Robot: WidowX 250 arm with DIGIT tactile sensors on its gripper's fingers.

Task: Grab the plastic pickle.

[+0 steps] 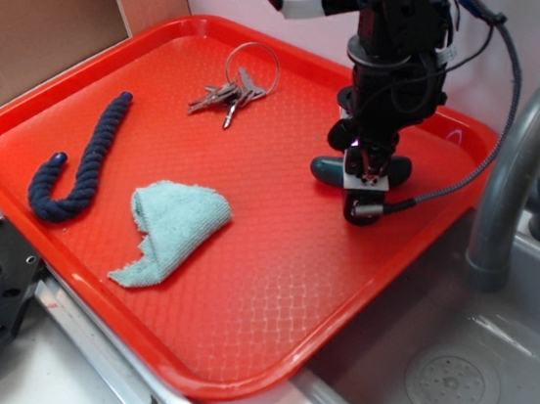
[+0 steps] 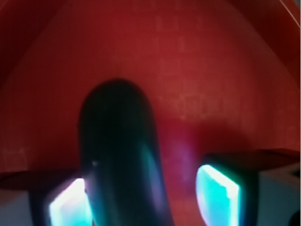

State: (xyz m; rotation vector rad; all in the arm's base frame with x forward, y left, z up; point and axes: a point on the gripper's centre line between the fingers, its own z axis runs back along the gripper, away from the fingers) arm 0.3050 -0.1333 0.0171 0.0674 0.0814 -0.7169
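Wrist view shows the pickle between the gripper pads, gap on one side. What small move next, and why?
Probably close the gripper now. In the wrist view the plastic pickle lies between the two pads: it is against the left pad, with bare tray showing before the right one. The exterior view shows the gripper low over the pickle, so no further descent seems needed.

The plastic pickle (image 2: 120,155) lies between the parted fingers (image 2: 217,193), over the red tray (image 2: 211,61).

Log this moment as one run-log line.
phase: closing in | hand: open, down at tray, straddling plastic pickle | pickle: between the fingers, gap on one side, not gripped
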